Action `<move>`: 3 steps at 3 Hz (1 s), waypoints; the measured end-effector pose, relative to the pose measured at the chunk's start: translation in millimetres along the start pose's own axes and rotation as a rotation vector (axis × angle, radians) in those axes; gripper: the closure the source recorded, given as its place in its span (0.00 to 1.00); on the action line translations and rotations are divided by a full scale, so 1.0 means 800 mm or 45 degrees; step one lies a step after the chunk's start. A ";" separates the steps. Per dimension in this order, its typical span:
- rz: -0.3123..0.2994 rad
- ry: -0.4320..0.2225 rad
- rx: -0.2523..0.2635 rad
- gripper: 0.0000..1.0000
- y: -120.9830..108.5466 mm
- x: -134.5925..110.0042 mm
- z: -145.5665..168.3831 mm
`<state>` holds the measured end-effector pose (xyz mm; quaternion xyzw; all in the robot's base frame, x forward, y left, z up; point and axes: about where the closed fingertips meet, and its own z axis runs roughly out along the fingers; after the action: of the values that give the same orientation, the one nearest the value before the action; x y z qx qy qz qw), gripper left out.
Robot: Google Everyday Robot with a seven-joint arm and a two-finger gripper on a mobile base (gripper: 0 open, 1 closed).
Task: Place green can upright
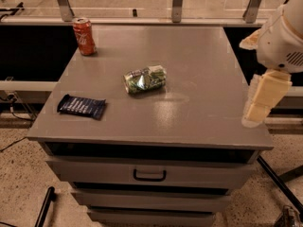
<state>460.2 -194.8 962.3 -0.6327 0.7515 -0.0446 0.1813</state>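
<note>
Well right of the green can (pixel 145 79), the gripper (pixel 256 113) hangs downward, opening unclear.

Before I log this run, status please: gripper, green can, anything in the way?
Gripper at cabinet right edge. Green can on its side mid-top, untouched. Nothing between them.

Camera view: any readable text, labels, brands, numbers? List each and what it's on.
Nothing can be quoted with confidence.
red cola can, upright at back left: white script on red, too blurred to read.
green can, lying on its side in the middle of the table: green and white pattern, no legible words.
dark blue packet, front left: faint light print, unreadable.
gripper, at the table's right edge: no markings visible.
</note>
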 end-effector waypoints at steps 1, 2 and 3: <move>-0.164 -0.036 0.018 0.00 -0.035 -0.050 0.044; -0.344 -0.059 -0.007 0.00 -0.064 -0.112 0.087; -0.474 -0.077 -0.042 0.00 -0.086 -0.165 0.122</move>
<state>573.9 -64.9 920.7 -0.7648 0.6163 -0.0459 0.1820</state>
